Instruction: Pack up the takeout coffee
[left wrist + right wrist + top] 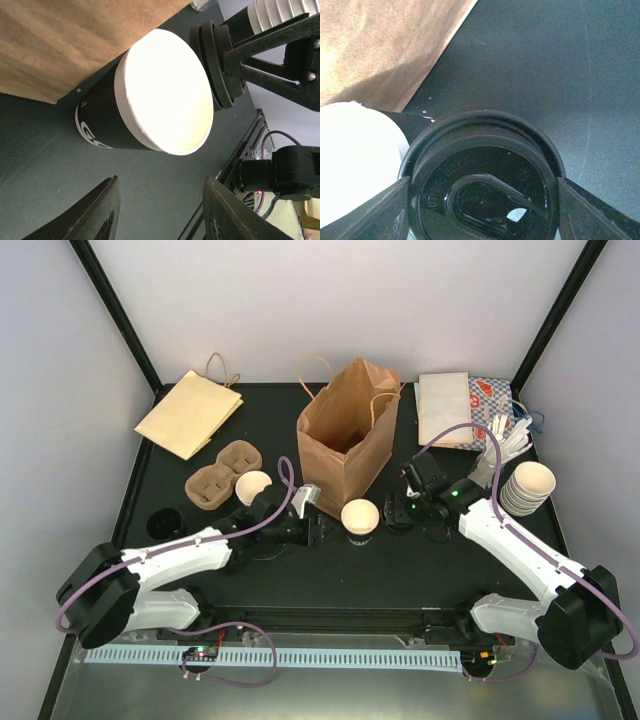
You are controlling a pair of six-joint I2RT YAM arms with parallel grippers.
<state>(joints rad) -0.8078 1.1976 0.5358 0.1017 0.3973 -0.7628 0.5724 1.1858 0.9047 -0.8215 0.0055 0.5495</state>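
Observation:
A small white paper cup (253,486), the takeout coffee, stands at the right end of the brown cup carrier (213,482). A second cup (360,517), with a black side, white print and a cream inside, stands in front of the paper bag; it also shows in the left wrist view (165,95). My left gripper (318,530) (161,181) is open and empty just left of this black cup, apart from it. My right gripper (402,512) (482,202) is part open around a black plastic lid (480,165) (216,65), held on edge right of the black cup.
An open brown paper bag (345,435) stands upright behind the black cup. A flat folded bag (188,412) lies back left. A stack of nested cream cups (527,487) stands at the right. Printed packets (465,405) lie back right.

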